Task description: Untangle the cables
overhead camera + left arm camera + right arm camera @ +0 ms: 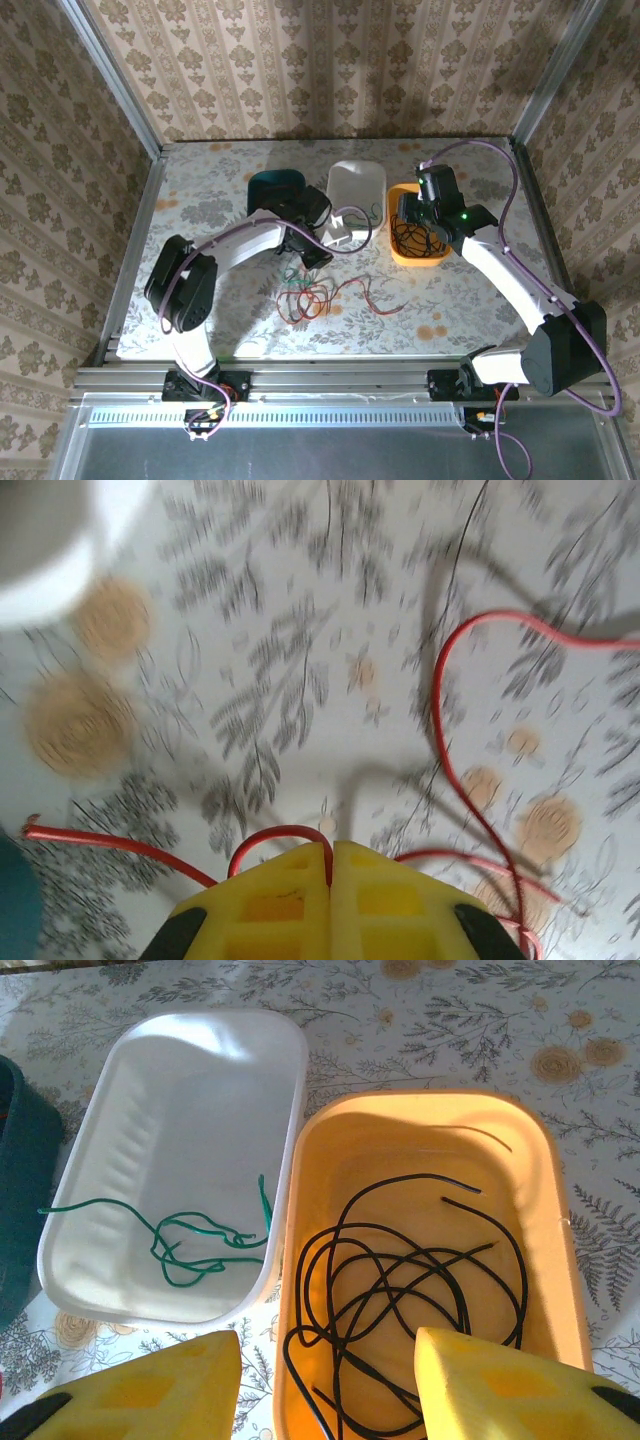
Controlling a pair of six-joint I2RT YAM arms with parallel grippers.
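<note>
Your left gripper (330, 852) is clamped shut on a red cable (437, 710); blur smears the floral table (280, 680) behind it.
Your right gripper (328, 1348) hangs, jaws apart, over black cables (400, 1280) looped in the orange tray (420, 1100). A green cable (190, 1250) lies in the white tray (180, 1090). A thin red-and-green tangle (305, 298) sits on the table; your left arm hides much of the teal tray (275, 182).

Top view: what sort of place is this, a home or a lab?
Probably a lab robot cell dressed like a home: an aluminium frame and wallpapered panels box in a small table with a floral cover.
</note>
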